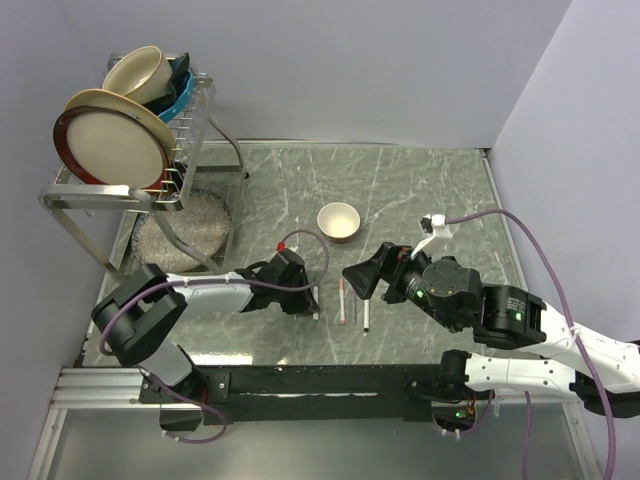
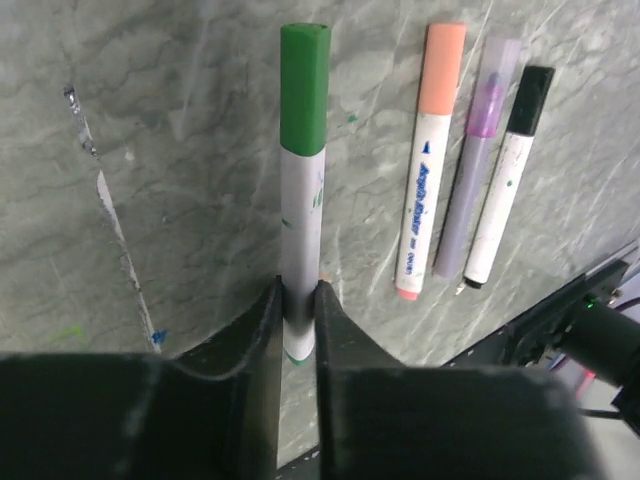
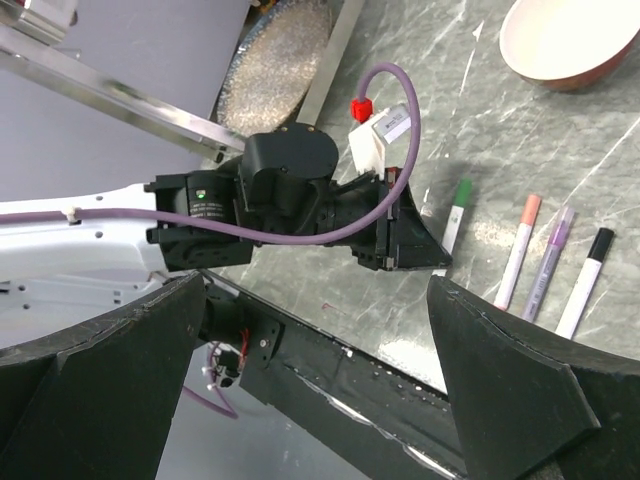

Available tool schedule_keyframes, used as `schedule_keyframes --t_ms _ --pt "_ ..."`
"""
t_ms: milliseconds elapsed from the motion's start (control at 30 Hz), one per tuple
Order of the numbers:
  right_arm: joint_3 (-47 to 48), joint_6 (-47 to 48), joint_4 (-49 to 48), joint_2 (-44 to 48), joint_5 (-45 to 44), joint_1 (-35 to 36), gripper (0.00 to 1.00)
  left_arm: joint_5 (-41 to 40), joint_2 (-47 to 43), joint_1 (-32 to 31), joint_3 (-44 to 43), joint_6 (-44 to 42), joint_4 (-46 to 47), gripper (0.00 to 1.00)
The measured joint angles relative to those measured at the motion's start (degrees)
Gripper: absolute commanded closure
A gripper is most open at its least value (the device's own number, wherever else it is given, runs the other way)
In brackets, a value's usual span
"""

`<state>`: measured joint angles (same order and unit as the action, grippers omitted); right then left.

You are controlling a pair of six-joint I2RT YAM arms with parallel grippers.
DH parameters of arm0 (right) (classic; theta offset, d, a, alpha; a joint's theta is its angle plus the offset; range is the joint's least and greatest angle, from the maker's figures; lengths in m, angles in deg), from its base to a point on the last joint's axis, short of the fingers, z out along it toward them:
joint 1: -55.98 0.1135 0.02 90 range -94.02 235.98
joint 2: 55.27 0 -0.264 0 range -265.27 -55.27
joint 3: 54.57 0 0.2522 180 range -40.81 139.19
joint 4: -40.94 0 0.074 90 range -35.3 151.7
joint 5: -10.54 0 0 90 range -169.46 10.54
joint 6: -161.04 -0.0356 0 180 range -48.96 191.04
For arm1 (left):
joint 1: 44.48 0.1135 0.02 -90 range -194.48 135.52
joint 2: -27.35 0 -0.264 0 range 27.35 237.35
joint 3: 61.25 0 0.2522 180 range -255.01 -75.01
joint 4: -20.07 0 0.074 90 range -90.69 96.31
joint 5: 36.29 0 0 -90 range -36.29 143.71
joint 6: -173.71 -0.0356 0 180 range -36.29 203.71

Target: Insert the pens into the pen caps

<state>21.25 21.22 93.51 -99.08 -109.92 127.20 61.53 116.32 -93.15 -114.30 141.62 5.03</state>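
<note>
Well, I'm checking the containers first. The cream bowl [image 1: 338, 236] is sitting out beyond both sets of fingertips, and I'm seeing its pale inner surface and a strip of its brown outside. The dish rack [image 1: 195, 120], well away behind the left gripper [image 2: 298, 310], is holding a large plate [image 1: 105, 140] and some stacked bowls [image 1: 140, 72] on edge.

The left gripper is pinching the green pen [image 2: 300, 200] low on its white barrel, jaws closed tight against it. The pen's long axis is running straight out from between the fingers, with the green cap [image 2: 304, 90] seated on the far end and pointing away from the wrist.

Just to the right of that gripper, the pink-capped pen [image 2: 425, 170], a purple pen [image 2: 478, 170] and the black-capped pen [image 2: 505, 185] are lying on the table, nearly parallel to the held one, caps pointing away too.

The right gripper [image 3: 315, 300] is hanging spread wide with nothing between its fingers, facing the left gripper, with the loose pens lying ahead of it.
</note>
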Motion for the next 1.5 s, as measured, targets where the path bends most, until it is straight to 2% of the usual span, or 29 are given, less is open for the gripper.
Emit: schedule_keyframes --t_ms 200,367,400,500,567,600,800,1000,1500 --pt "0.0 0.0 1.1 1.1 -0.1 0.0 0.00 -0.3 -1.9 -0.1 -2.4 -0.2 -3.7 0.60" --pt "0.0 0.2 1.5 1.8 0.0 0.0 0.00 -0.5 -10.8 -0.1 -6.1 -3.7 -7.7 0.47" --pt "0.0 0.2 1.6 2.0 0.0 0.0 0.00 -0.9 -12.9 -0.1 -7.5 -4.6 -8.5 0.29" --pt "0.0 0.2 1.9 2.8 0.0 0.0 0.00 -2.6 -20.1 -0.1 -12.4 -8.0 -10.8 0.14" --pt "0.0 0.2 1.9 3.6 0.0 0.0 0.00 -3.4 -24.5 -0.1 -15.0 -10.3 -11.2 0.09" --pt "0.0 0.2 1.9 4.0 0.0 0.0 0.00 -3.6 -26.7 -0.1 -16.0 -11.3 -11.4 0.01" --pt "-1.3 0.1 -0.1 7.3 -0.2 0.0 0.00 -3.3 -38.4 -0.2 -17.3 -17.2 -11.2 0.01" --pt "-2.6 -0.3 -1.9 7.9 -0.5 0.0 0.00 -3.4 -45.0 -0.2 -16.3 -19.3 -10.0 0.01" --pt "-2.6 -2.9 -1.9 6.3 -1.7 0.0 0.00 -4.1 -47.6 -0.2 -12.9 -19.3 -9.7 0.01"
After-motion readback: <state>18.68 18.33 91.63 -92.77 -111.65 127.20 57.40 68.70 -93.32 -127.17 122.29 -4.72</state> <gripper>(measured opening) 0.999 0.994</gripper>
